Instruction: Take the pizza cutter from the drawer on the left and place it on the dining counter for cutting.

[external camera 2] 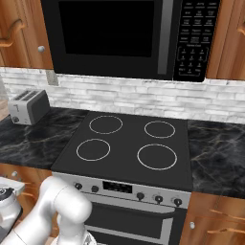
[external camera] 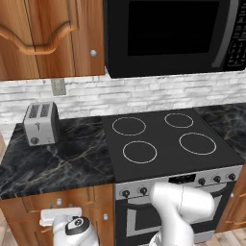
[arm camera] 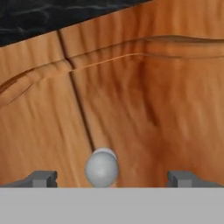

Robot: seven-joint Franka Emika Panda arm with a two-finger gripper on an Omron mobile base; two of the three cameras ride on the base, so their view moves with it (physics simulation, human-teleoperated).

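1. In the hand view the claw (arm camera: pixel 112 178) stood wide open, its two small dark fingertips (arm camera: pixel 41 178) far apart at the bottom of the picture, holding nothing.
2. Between those tips, a little left of centre, sat the small round silver knob (arm camera: pixel 102 168) of the warm-brown wooden drawer (arm camera: pixel 148 113); whether the claw touched it could not be told.
3. The drawer's panelled front faced the claw close up and looked shut, with a raised moulding curving across its upper part and a dark vertical seam running down to the knob.
4. Above the wood, a strip of the black marble surface with pale veins (arm camera: pixel 39 17) crossed the top left corner of the hand view.
5. The pizza cutter could not be seen; its place could not be told from these pictures.
6. In the left base view the white arm (external camera: pixel 180 211) rose at the lower right and bent down to the lower left, in front of the brown cabinets below the marble surface (external camera: pixel 57 158).
7. A silver two-slot toaster (external camera: pixel 41 123) stood on that surface, left of the black glass cooktop with four white rings (external camera: pixel 163 139).
8. A black microwave (external camera: pixel 173 36) hung above the cooktop, against a pale brick backsplash (external camera: pixel 144 93).
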